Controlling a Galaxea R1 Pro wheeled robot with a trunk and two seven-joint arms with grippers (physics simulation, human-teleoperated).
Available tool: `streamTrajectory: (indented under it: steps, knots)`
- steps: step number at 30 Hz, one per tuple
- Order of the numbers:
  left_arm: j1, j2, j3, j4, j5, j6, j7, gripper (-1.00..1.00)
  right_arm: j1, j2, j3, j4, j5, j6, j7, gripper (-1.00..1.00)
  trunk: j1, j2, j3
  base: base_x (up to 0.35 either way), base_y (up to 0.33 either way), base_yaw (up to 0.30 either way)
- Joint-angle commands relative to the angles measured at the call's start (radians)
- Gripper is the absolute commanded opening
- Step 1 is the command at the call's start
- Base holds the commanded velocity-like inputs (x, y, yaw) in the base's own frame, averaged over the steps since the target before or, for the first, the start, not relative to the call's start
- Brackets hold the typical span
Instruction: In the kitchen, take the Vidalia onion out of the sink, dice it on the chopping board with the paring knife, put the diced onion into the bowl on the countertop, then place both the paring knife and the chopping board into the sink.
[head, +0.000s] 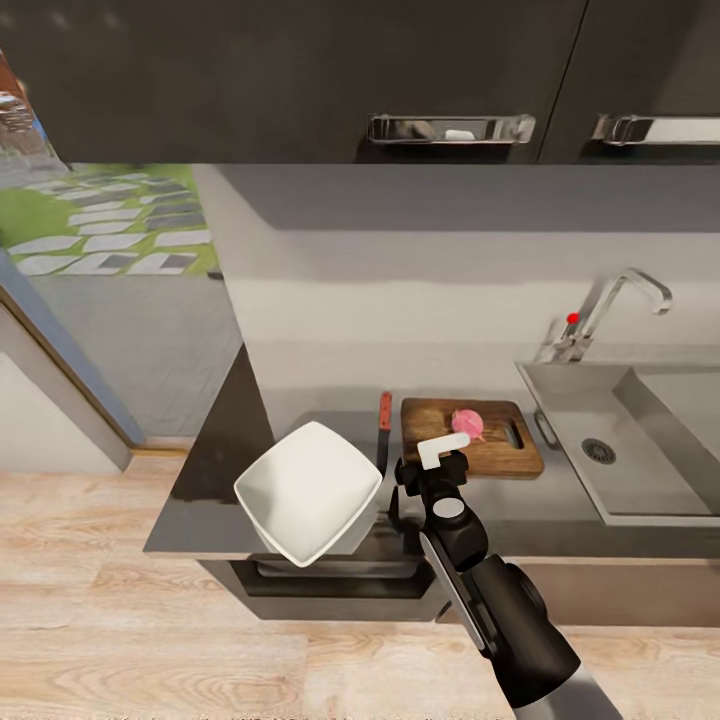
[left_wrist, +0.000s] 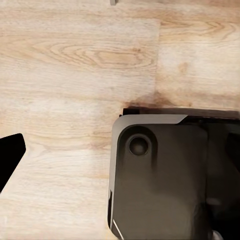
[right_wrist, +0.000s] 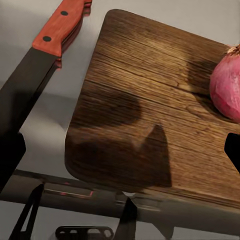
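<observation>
A whole pinkish Vidalia onion (head: 467, 424) (right_wrist: 227, 85) rests on the dark brown chopping board (head: 495, 450) (right_wrist: 150, 110), which lies on the grey countertop (head: 560, 510) left of the sink (head: 575, 420). The paring knife (head: 384, 425) (right_wrist: 35, 65) lies flat beside the board's left edge, red-brown handle toward the wall. Left of the knife stands the white bowl (head: 308, 490). My right gripper (head: 440, 455) (right_wrist: 120, 155) hovers open over the board's near left corner, short of the onion, holding nothing. My left gripper (left_wrist: 120, 155) hangs low over the floor; one dark fingertip (left_wrist: 10, 157) shows.
The chrome tap (head: 612, 305) with a red knob rises behind the sink. Dark upper cabinets (head: 300, 80) hang above the counter. The counter ends at its left by a glass door. The left wrist view looks down on wood floor (left_wrist: 75, 65) and my dark base (left_wrist: 160, 180).
</observation>
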Motion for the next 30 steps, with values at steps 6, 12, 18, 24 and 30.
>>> streamTrajectory:
  steps: [6,12,18,24,30]
  knots:
    - [0.0,0.0,0.001,-0.001,0.005,-0.001,-0.002,1.0,-0.001,0.0,0.002,-0.001,0.004,0.008,-0.003,1.0,0.001,-0.002,-0.011,0.0,0.0,0.0]
    - [0.0,0.0,0.001,-0.001,0.005,-0.001,-0.002,1.0,-0.001,0.0,0.002,-0.001,0.004,0.008,-0.003,1.0,0.001,-0.002,-0.021,0.058,0.079,0.0]
    - [0.0,0.0,0.001,-0.001,0.005,-0.001,-0.002,1.0,-0.001,0.0,0.002,-0.001,0.004,0.008,-0.003,1.0,0.001,-0.002,-0.03,0.161,0.14,0.0]
    - [0.0,0.0,0.001,-0.001,0.005,0.0,-0.002,1.0,-0.001,0.0,0.002,-0.001,0.004,0.008,-0.003,1.0,0.001,-0.002,-0.04,0.07,0.028,0.0]
    - [0.0,0.0,0.001,0.0,0.004,-0.001,-0.002,1.0,-0.001,0.0,0.002,-0.001,0.004,0.008,-0.003,1.0,0.001,-0.002,-0.05,0.004,-0.044,0.0]
